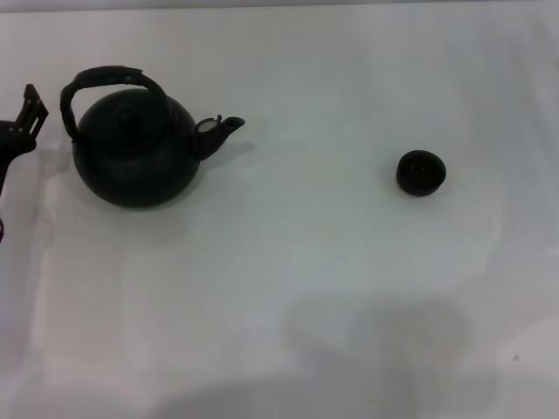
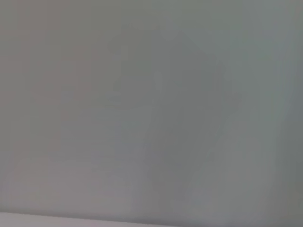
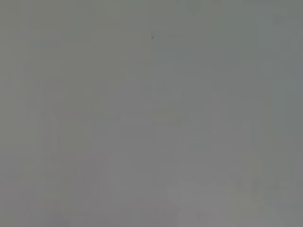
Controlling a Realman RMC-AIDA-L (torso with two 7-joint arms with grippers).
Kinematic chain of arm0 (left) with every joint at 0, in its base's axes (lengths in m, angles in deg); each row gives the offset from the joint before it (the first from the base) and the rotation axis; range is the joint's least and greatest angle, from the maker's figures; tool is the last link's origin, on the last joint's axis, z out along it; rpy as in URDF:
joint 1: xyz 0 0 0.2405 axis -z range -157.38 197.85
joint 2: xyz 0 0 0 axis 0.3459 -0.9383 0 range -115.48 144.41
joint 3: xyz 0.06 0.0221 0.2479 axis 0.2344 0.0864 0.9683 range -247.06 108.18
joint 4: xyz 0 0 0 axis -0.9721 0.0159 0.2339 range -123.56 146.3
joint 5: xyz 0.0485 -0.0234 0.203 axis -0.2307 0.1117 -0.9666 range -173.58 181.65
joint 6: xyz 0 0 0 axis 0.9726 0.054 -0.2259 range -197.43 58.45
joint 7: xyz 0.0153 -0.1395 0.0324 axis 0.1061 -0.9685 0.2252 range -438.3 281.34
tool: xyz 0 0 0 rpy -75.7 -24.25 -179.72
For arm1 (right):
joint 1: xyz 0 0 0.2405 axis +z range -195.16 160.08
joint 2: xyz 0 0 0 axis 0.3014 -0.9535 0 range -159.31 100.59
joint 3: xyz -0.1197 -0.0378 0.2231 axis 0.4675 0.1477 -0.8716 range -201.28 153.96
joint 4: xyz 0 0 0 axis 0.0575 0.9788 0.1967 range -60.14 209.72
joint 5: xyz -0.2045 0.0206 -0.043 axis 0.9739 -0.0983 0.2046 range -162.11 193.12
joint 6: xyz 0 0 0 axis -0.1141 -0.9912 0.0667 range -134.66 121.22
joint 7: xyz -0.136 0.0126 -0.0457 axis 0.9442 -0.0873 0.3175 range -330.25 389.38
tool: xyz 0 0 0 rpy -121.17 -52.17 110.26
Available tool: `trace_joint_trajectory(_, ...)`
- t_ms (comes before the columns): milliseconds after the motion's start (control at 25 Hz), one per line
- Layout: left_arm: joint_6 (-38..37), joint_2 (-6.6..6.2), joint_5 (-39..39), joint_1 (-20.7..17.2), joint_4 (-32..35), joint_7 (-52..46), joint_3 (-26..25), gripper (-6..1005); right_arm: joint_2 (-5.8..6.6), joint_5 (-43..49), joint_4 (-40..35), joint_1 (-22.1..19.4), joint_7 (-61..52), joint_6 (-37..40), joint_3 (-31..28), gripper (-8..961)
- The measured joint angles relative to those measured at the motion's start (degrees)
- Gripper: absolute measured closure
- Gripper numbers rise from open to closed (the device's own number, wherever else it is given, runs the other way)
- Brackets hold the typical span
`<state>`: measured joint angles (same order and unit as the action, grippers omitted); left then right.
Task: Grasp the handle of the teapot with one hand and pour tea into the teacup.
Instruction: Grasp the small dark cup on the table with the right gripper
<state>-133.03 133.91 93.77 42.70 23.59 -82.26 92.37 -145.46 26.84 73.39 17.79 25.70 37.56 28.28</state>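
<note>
Left gripper (image 1: 26, 118) cut off at the edge beside the handle (image 1: 109, 80); fingers open. Counted on the white bench (image 1: 306, 279): one round matte black teapot (image 1: 135, 153), one small black handleless teacup (image 1: 421, 172).

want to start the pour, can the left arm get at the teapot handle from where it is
Probably yes. The left end effector sits at the table's left edge, just beside the handle, with nothing between them. The teapot stands upright, so the handle arches free above the lid.

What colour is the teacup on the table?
Black, same as the teapot. The teacup shows best in the head view.
</note>
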Motion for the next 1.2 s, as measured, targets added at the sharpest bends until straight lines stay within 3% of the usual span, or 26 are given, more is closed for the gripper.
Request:
trace_joint_trajectory(680,0.1,-0.09,0.1,0.0,-0.4,0.0,-0.2,122,-0.07,0.5,0.4,0.8,0.2,0.3,0.6,115)
trace_joint_trajectory(880,0.1,-0.09,0.4,0.0,-0.5,0.0,-0.2,122,-0.04,0.7,0.2,3.0,-4.8,-3.7,3.3,115)
trace_joint_trajectory(1000,0.1,-0.16,0.4,-0.2,-0.6,0.0,-0.2,121,0.43,0.8,-1.7,3.3,-17.6,-4.9,13.6,116)
trace_joint_trajectory(1080,0.1,-0.2,0.4,-0.2,-0.6,0.0,-0.2,121,0.97,0.8,-5.5,2.5,-27.5,-4.9,24.3,116)
trace_joint_trajectory(1200,-0.1,-0.26,0.4,-0.4,-0.8,0.0,-0.2,121,2.9,0.9,-11.2,1.4,-39.9,-4.9,37.6,116)
